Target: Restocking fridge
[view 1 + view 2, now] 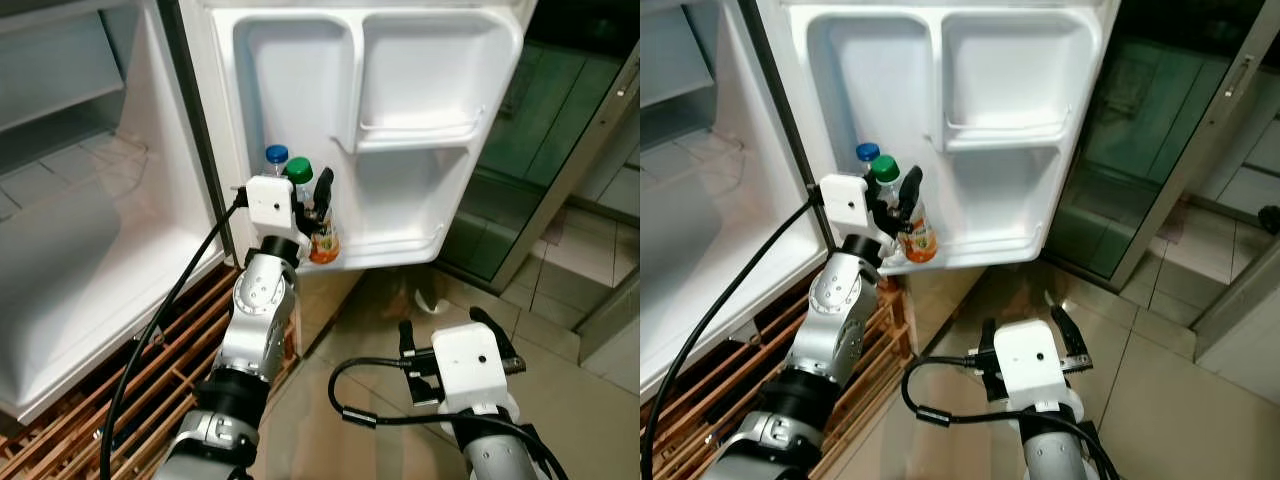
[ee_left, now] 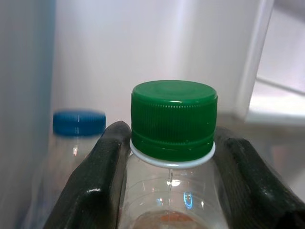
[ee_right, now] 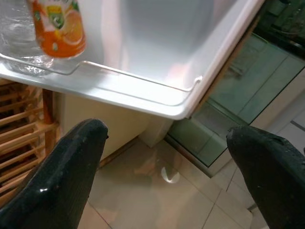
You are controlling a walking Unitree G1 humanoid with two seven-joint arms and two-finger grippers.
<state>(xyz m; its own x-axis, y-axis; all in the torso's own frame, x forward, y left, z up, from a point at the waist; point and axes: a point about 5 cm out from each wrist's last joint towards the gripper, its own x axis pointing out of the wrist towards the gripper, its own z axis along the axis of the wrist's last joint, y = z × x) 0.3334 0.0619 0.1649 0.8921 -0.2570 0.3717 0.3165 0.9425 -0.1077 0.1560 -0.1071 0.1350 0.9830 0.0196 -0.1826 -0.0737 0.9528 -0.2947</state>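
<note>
A clear bottle with a green cap (image 1: 300, 170) and an orange label (image 1: 919, 240) is held at the bottom shelf (image 1: 400, 245) of the open fridge door. My left gripper (image 1: 310, 195) is shut on its neck, and both black fingers (image 2: 102, 176) press just under the cap (image 2: 174, 119). Beside it, toward the hinge, stands a blue-capped bottle (image 1: 276, 154), blurred in the left wrist view (image 2: 78, 122). My right gripper (image 1: 447, 328) hangs open low over the floor, below the door's bottom edge, with nothing between its fingers (image 3: 71, 162).
The fridge's white interior (image 1: 70, 230) lies to the left, resting on a wooden slat pallet (image 1: 150, 370). The door's upper shelf (image 1: 415, 130) holds nothing. A glass door with a metal frame (image 1: 560, 150) stands to the right. Beige tile floor (image 1: 560, 350) lies below.
</note>
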